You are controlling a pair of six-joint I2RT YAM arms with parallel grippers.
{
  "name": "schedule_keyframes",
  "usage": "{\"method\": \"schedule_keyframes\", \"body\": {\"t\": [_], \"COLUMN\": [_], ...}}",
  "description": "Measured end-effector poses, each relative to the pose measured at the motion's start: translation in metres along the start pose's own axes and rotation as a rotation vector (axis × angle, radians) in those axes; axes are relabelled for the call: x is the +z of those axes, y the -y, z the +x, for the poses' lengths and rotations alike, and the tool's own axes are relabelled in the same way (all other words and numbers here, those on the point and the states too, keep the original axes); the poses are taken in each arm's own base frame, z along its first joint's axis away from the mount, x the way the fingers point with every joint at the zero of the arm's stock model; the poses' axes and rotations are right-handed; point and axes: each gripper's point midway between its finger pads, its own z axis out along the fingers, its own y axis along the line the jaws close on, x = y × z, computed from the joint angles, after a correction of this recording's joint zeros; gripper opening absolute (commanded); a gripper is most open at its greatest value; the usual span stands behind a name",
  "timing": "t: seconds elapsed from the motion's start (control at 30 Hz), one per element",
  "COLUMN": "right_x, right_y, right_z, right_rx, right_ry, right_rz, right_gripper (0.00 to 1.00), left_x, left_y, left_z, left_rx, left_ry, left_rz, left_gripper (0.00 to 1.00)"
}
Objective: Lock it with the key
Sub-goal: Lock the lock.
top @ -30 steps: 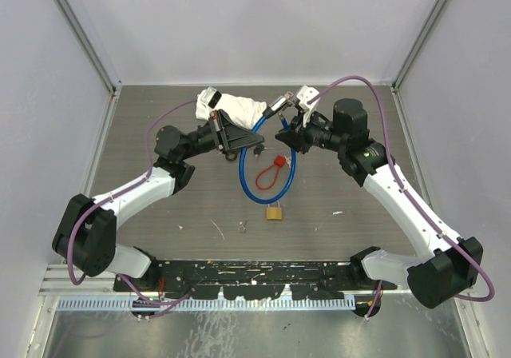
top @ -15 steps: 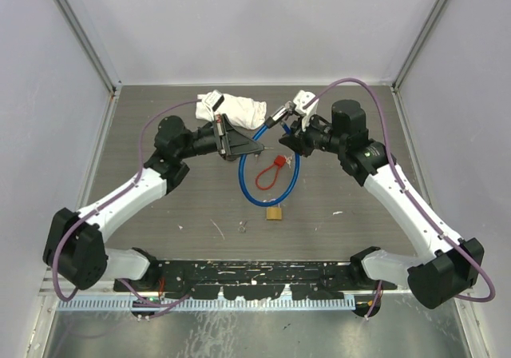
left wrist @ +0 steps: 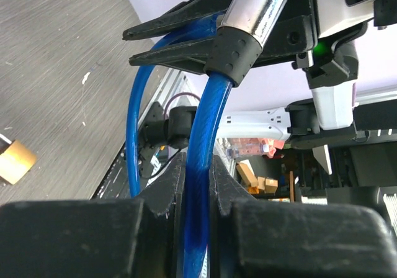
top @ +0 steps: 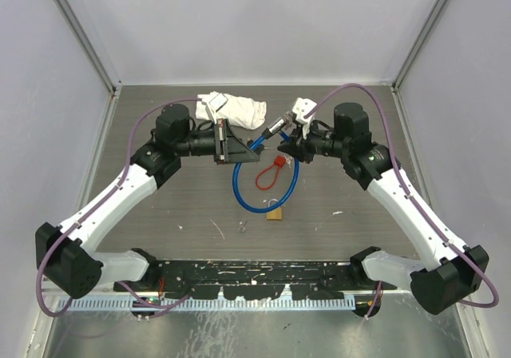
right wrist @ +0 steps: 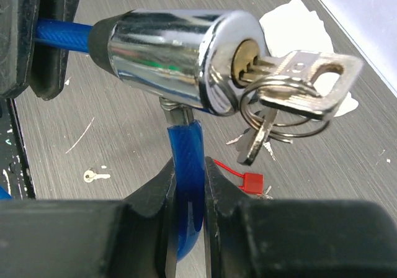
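While both arms hold it above the desk (top: 160, 206), the blue cable lock (top: 239, 192) hangs between them as a loop, its lower curve well above the desk surface.

Left arm (top: 120, 196): the left jaws are closed narrowly on the blue cable (left wrist: 201, 166), just short of the black collar (left wrist: 232, 45) where the cable enters the chrome lock cylinder (left wrist: 257, 5).

Right arm (top: 407, 202): the right jaws are closed narrowly on the cable's other end (right wrist: 186, 154), directly beneath the cylinder (right wrist: 167, 48). A short metal pin on this end meets the cylinder's underside; how far it is seated cannot be told.

Key (right wrist: 304, 73): inserted in the keyhole on the cylinder's end face, bow pointing away from the cylinder. A split ring (right wrist: 273, 113) through the bow carries a second key, which hangs below.

In the top view the cylinder (top: 278, 125) lies tilted between the two sets of jaws, toward the far side of the desk.

On the desk: a red loop with tag (top: 270, 174) inside the cable's outline, a small brass padlock (top: 275, 212) at the loop's near edge, a small loose key (top: 243, 227) nearer the arm bases, and a white cloth (top: 235, 109) beyond the left jaws.
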Motion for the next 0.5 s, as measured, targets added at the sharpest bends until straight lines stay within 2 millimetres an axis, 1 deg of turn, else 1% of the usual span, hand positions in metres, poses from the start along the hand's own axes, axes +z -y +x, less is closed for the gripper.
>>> {"method": "schedule_keyframes", "body": {"t": [0.13,0.23,0.3,0.4,0.43,0.5], "right_x": [-0.001,0.0,0.001,0.005,0.007,0.01], "right_y": [-0.003,-0.009,-0.011,-0.014,-0.015,-0.018], "right_z": [0.002,0.001,0.003,0.015,0.02,0.028], "right_rx": [-0.002,0.022,0.039,0.068,0.076,0.089], "right_ry": [-0.011,-0.004,-0.002,-0.014,-0.018,-0.021], "right_rz": [-0.005,-0.031,-0.039,-0.046,-0.051,-0.064], "right_gripper": [0.01,0.01,0.01,0.01,0.01,0.01], "left_x": [-0.002,-0.003,-0.002,-0.001,-0.002,-0.002], "left_y": [-0.002,-0.003,-0.007,-0.012,-0.012,-0.012], "left_z": [0.003,0.005,0.006,0.009,0.009,0.009], "left_rx": [0.007,0.01,0.008,-0.007,-0.01,-0.006], "left_ry": [-0.029,-0.049,-0.062,-0.075,-0.076,-0.071], "left_rz": [-0.038,-0.058,-0.067,-0.08,-0.082,-0.084], "left_gripper": [0.0,0.0,0.02,0.19,0.25,0.35]}}
